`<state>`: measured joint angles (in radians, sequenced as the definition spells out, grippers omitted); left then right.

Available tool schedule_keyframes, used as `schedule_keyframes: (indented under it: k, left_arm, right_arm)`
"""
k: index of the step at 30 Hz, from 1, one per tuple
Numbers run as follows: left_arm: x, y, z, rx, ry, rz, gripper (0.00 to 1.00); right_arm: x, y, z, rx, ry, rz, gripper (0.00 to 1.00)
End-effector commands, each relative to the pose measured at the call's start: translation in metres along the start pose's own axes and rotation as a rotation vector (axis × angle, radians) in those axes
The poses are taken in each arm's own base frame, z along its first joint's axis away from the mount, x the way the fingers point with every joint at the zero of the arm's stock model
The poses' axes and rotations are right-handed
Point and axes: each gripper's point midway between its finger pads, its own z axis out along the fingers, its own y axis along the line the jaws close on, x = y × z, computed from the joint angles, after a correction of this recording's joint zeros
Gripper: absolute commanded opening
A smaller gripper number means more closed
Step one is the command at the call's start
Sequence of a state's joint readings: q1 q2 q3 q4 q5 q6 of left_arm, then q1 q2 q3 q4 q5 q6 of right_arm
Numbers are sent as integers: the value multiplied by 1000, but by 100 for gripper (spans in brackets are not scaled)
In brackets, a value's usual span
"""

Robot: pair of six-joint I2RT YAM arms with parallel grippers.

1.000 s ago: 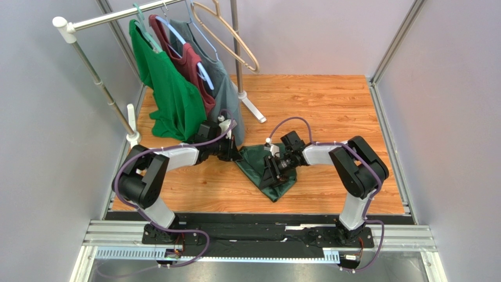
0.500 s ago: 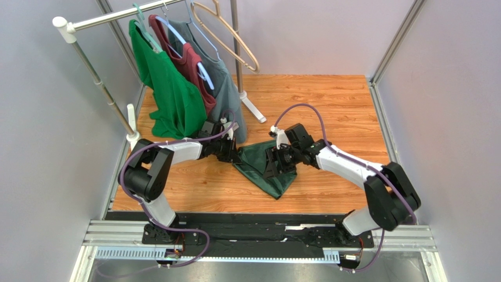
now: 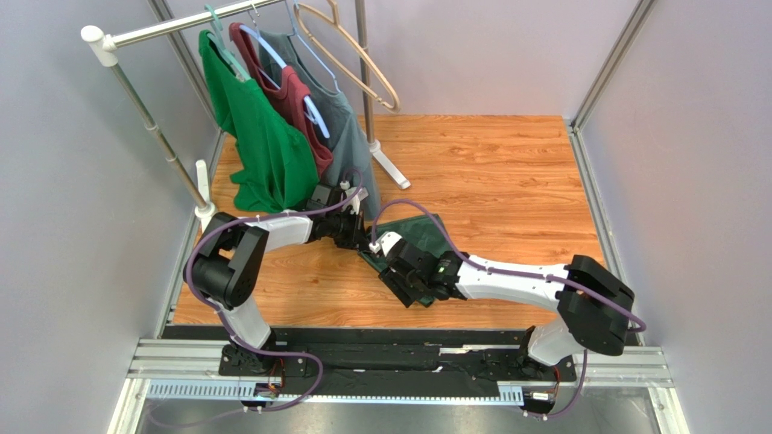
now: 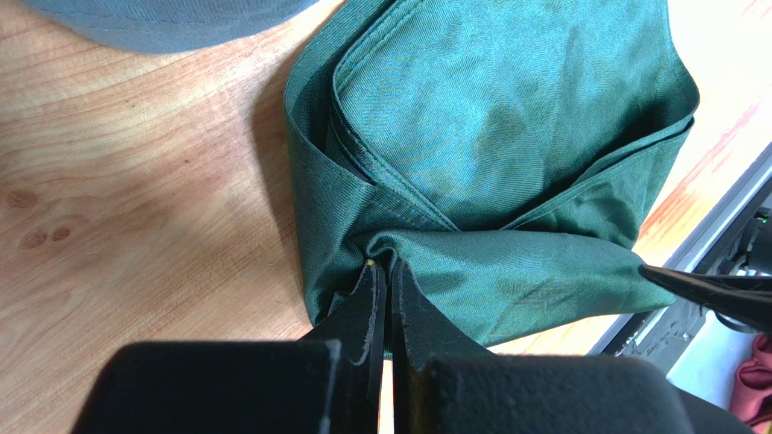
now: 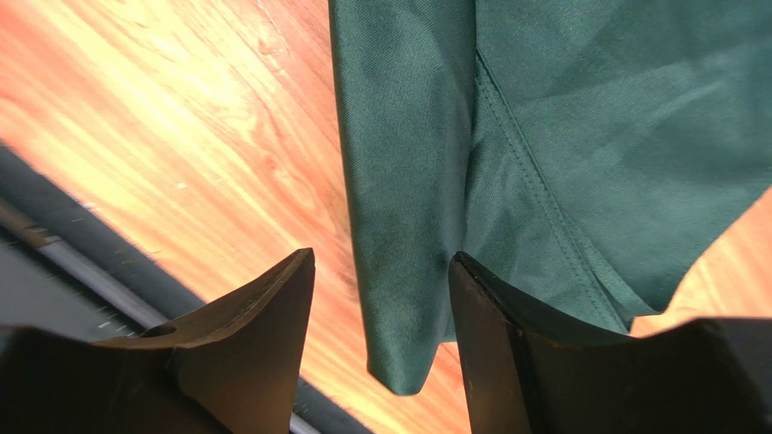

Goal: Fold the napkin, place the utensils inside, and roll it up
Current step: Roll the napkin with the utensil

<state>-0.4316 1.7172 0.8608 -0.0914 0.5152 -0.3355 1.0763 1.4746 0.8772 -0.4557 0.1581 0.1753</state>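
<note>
The napkin (image 3: pixel 426 231) on the table (image 3: pixel 507 163) is pinched at 9 o'clock in the left gripper (image 4: pixel 381 282), jaws closed; the right gripper (image 5: pixel 381 262), jaws open, straddles its 6 o'clock fold, where closing askew could twist it.

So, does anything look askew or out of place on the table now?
The napkin lies in crooked, uneven folds, bunched where the shut left gripper pinches its edge; one corner sits inside the open right gripper. No fork shows in any view.
</note>
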Motion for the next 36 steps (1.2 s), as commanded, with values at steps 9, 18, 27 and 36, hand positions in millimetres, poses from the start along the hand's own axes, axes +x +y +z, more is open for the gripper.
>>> schedule_keyframes:
  k: [9,18,27,36]
  left_arm:
    - [-3,-1,0,-5,11,-14,0]
    - [-11,-13,-8,37,-37,1,7]
    - [-24,-29,-38,35,-172,19,61]
    - [-9,-34,-61,40,-258,74,63]
  right_arm:
    - [-6,0,24,229,-24,-214,54]
    - [20,-1,41,189,79,-188,28]
    - [36,27,36,-103,119,-28,6]
    - [37,43,26,-381,153,111,3]
